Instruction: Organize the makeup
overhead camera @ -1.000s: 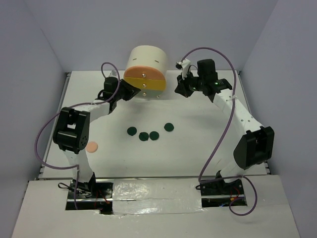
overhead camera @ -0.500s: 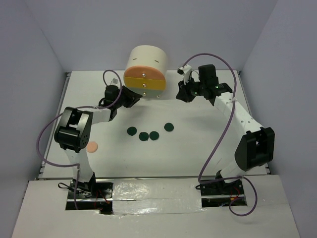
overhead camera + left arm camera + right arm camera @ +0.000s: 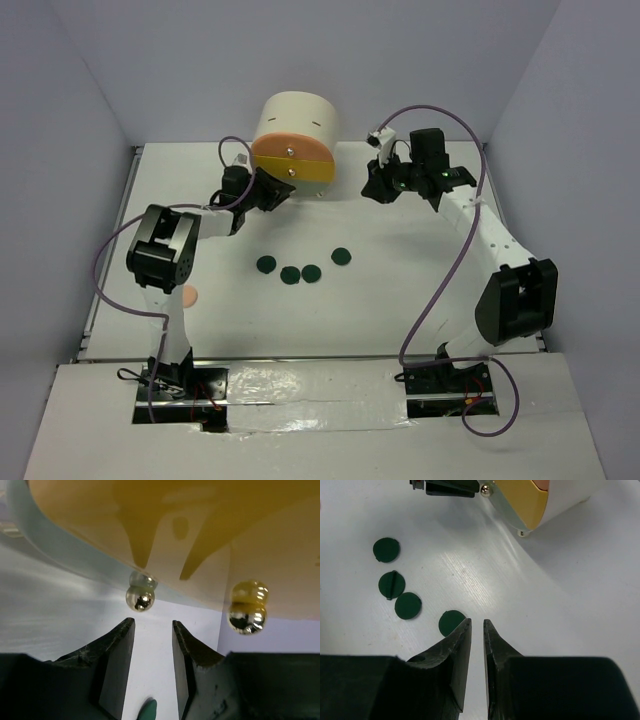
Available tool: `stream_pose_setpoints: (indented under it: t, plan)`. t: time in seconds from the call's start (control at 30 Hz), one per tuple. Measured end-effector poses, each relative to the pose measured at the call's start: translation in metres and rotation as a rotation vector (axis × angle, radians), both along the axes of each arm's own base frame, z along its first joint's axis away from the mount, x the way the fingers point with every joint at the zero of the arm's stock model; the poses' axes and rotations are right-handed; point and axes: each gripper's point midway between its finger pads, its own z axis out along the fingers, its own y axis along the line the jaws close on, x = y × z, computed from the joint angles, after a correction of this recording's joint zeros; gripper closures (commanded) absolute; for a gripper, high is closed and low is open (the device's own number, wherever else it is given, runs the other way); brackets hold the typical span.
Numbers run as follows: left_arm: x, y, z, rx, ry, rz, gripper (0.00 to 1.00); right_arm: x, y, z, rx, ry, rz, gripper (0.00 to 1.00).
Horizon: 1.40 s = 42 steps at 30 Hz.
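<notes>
Because the cream drum-shaped cabinet's [image 3: 296, 120] pale grey-green bottom drawer must open first, the left gripper [image 3: 152, 630], slightly parted and empty, lines up with its shiny round knob [image 3: 140, 599], while the right gripper [image 3: 474, 630] hovers nearly closed, empty, above four dark green round discs [image 3: 301, 266] mid-table.

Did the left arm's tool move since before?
Yes. The left tool moved rightward, closer under the cabinet and its drawers, as seen from above.
</notes>
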Motion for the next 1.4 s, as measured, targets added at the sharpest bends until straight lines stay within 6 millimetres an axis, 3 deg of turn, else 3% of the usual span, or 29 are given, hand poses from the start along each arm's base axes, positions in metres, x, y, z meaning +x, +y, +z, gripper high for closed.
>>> stream_pose_setpoints:
  t: [0.27,0.6,0.7,0.8,1.0,1.17,1.4]
  plan:
    - [0.008,-0.002,-0.023,-0.008,0.048,0.014,0.51,0.002,-0.005,0.001,0.006,0.001,-0.008,0.77]
    - [0.024,-0.008,-0.020,-0.035,0.044,0.052,0.53,0.003,-0.009,0.002,0.011,0.000,-0.016,0.76]
    - [0.026,-0.010,-0.019,-0.041,0.046,0.060,0.58,0.003,-0.010,0.004,0.012,-0.004,-0.018,0.77]
    - [0.027,-0.010,-0.018,-0.054,0.050,0.067,0.72,0.002,-0.010,0.004,0.014,-0.006,-0.016,0.77]
    - [0.027,-0.011,-0.018,-0.061,0.043,0.071,0.82,-0.002,-0.009,0.000,0.020,0.009,-0.004,0.75]
    - [0.011,-0.009,-0.020,-0.065,0.017,0.069,0.83,-0.015,-0.005,-0.012,0.032,0.057,0.033,0.70]
    - [-0.044,-0.006,-0.023,-0.057,0.040,0.042,0.83,-0.038,-0.002,-0.040,0.025,0.151,0.093,0.58]
